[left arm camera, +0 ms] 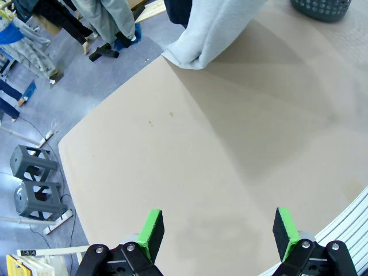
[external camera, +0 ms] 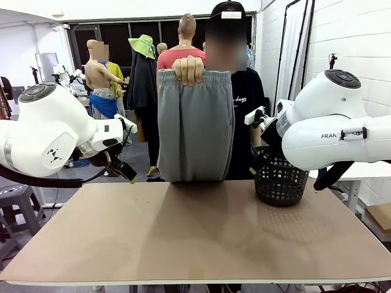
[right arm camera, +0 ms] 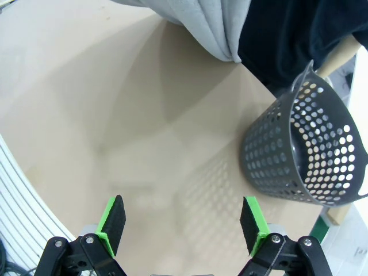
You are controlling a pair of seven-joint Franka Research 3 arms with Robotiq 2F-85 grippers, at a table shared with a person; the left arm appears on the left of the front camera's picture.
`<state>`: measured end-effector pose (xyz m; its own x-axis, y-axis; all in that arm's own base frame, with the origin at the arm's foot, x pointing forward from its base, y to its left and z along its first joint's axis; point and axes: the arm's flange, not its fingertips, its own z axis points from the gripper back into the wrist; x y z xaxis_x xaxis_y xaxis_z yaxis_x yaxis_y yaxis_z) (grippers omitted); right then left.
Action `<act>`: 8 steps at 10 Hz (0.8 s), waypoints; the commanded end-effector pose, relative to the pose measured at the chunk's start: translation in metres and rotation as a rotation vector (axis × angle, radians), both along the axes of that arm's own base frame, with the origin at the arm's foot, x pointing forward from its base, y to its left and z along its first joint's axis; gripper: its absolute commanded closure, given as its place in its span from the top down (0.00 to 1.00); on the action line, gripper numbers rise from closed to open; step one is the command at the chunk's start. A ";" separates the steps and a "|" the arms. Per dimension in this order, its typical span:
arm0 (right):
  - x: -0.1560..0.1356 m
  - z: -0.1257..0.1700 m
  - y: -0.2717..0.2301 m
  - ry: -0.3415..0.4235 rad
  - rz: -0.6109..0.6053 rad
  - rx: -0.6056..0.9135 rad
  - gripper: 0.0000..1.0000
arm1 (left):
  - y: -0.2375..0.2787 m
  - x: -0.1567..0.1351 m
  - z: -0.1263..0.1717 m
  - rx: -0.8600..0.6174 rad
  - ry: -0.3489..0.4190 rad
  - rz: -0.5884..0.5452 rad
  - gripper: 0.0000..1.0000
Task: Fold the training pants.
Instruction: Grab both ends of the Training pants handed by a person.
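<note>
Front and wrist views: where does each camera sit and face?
Front view: between left arm and right arm, facing across the table at a person holding up the training pants; both show.
Left wrist view: on the left arm, looking down at the table; open left gripper.
Right wrist view: likewise, beside the basket; open right gripper.
All share the pants' hem.

Here's the left arm [external camera: 49, 134], hunched at its own side, wrist tipped downward, left gripper [left arm camera: 215, 227] spread wide and empty. Over to the right arm [external camera: 330, 128]: elbow high, right gripper [right arm camera: 184, 221] equally wide apart, nothing between its fingers.
</note>
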<state>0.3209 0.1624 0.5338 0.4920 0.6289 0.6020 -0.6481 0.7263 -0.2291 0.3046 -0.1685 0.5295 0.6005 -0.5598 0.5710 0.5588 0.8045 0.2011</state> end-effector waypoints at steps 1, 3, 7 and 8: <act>0.000 0.000 0.001 -0.002 0.004 0.000 1.00 | 0.000 0.000 0.000 0.007 -0.002 -0.010 1.00; 0.000 0.000 0.001 -0.002 0.004 0.000 1.00 | 0.000 0.000 0.000 0.007 -0.002 -0.010 1.00; 0.000 0.000 0.001 -0.002 0.004 0.000 1.00 | 0.000 0.000 0.000 0.007 -0.002 -0.010 1.00; 0.000 0.000 0.001 -0.002 0.004 0.000 1.00 | 0.000 0.000 0.000 0.007 -0.002 -0.010 1.00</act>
